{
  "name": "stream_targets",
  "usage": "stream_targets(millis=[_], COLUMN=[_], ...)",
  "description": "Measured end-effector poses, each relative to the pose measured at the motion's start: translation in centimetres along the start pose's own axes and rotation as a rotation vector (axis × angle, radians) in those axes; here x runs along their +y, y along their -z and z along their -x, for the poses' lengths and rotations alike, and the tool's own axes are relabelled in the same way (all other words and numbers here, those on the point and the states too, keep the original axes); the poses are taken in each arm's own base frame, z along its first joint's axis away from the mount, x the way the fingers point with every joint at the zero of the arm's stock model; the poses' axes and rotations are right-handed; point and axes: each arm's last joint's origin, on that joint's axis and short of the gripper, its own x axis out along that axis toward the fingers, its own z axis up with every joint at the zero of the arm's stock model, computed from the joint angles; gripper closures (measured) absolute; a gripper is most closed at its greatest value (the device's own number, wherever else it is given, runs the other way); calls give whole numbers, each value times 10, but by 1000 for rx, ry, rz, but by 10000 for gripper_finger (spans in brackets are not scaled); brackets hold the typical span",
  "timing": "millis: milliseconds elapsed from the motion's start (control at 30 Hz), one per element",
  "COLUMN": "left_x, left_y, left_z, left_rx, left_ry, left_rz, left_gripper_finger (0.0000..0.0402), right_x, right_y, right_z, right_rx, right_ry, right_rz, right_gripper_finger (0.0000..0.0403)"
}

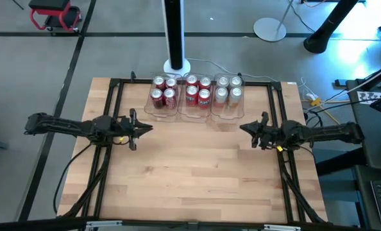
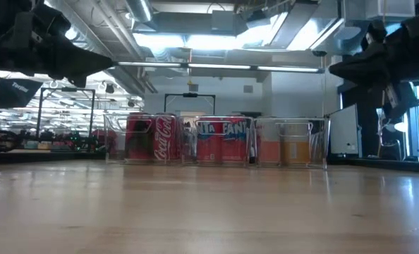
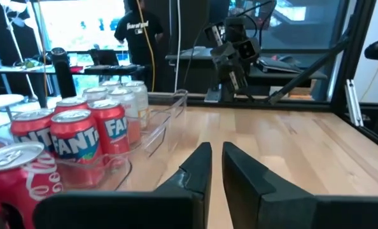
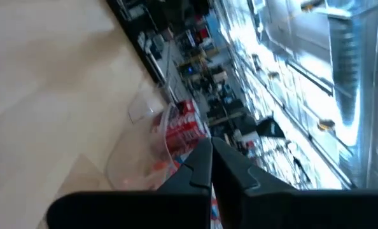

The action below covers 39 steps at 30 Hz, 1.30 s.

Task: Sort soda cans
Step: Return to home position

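The soda cans stand upright in three clear bins, side by side at the table's far middle. Red cans (image 1: 163,92) fill the left bin, red Fanta cans (image 1: 198,90) the middle one, and silver cans (image 1: 228,90) the right one. The low view shows the same row, red cans (image 2: 153,137) to pale cans (image 2: 294,144). My left gripper (image 1: 149,128) hovers level at the table's left, shut, pointing toward the centre, nearer than the bins. My right gripper (image 1: 244,127) hovers level at the right, shut, facing it. Both hold nothing.
A black metal frame (image 1: 117,102) runs along the table's sides. A white pole base (image 1: 176,64) stands at the far edge, and cables (image 1: 312,99) lie off the far right corner. Bare wood (image 1: 197,173) stretches between the grippers and toward the near edge.
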Motion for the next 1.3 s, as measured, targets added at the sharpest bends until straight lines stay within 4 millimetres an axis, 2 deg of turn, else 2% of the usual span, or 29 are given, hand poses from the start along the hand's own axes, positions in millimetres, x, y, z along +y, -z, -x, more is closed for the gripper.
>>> stream_targets(millis=[267, 600, 1300], left_x=[2, 5, 5], left_y=[2, -1, 0], left_z=[9, 22, 20], left_rx=[17, -43, -27], left_ry=[-4, -1, -16], left_rz=[3, 15, -8], left_gripper_finger=[380, 380, 380], right_x=[-3, -2, -1], right_y=[1, 2, 2], right_z=[16, 15, 14], right_rx=[-73, -43, -41], right_ry=[22, 19, 11], right_rz=[17, 26, 28], right_gripper_finger=[399, 394, 393])
